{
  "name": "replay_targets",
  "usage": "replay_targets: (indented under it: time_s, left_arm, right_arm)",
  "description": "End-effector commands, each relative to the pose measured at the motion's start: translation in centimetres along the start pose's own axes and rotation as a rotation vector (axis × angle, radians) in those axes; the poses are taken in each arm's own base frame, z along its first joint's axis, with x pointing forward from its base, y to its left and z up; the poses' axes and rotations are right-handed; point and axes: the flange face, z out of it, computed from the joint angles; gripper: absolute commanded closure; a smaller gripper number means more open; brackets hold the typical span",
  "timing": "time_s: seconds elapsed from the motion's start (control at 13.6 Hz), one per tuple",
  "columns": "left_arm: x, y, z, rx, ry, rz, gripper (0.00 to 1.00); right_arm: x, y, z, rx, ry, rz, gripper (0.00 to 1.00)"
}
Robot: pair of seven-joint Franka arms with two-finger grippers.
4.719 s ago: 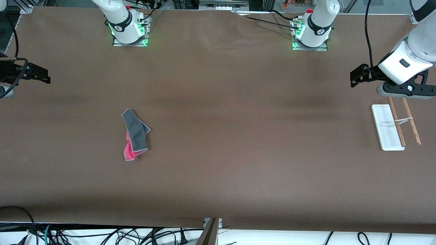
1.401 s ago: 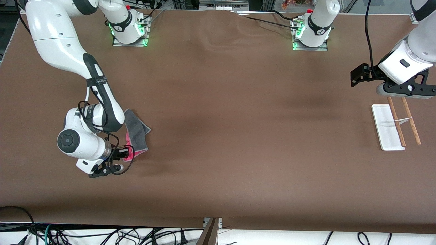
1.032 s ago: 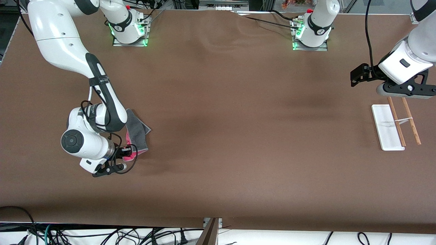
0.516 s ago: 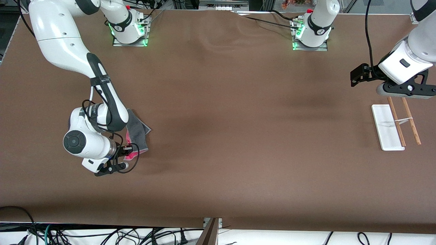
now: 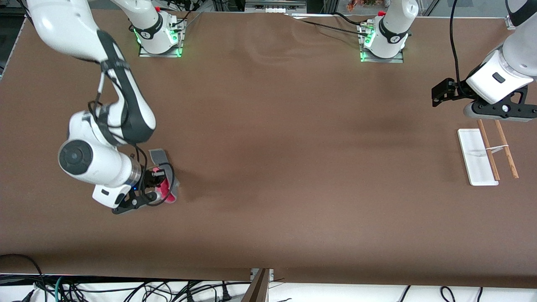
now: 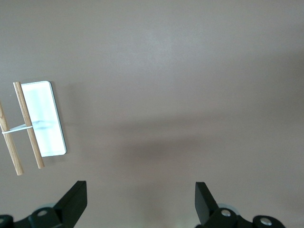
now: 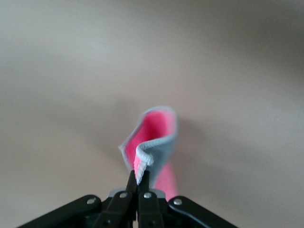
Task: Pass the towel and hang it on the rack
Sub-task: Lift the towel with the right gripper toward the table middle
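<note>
The right claw (image 7: 137,183) pinches the towel (image 7: 154,137) above the surface (image 5: 268,167); the left claw (image 6: 140,202) waits spread, near the rack (image 5: 478,157).

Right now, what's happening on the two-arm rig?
The right gripper is shut on the towel and has it off the table toward the right arm's end. The left gripper waits, open, above the table beside the rack, which stands bare at the left arm's end. No handover yet.
</note>
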Motion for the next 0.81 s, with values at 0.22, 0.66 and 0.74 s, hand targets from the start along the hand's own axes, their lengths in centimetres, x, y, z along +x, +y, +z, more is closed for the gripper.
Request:
replay_targets:
  time_s: [0.22, 0.66, 0.74]
  left_arm:
    - [0.3, -0.2, -0.5, 0.017, -0.005, 0.004, 0.0]
    - [0.3, -0.2, -0.5, 0.017, -0.005, 0.004, 0.0]
    - [0.3, -0.2, -0.5, 0.017, -0.005, 0.004, 0.0]
  right_arm:
    - [0.5, -13.3, -8.6, 0.123, 0.107, -0.142, 1.0]
    - [0.2, -24.2, -11.2, 0.179, 0.216, -0.287, 1.0]
    - [0.1, -25.8, -11.5, 0.191, 0.238, -0.309, 1.0]
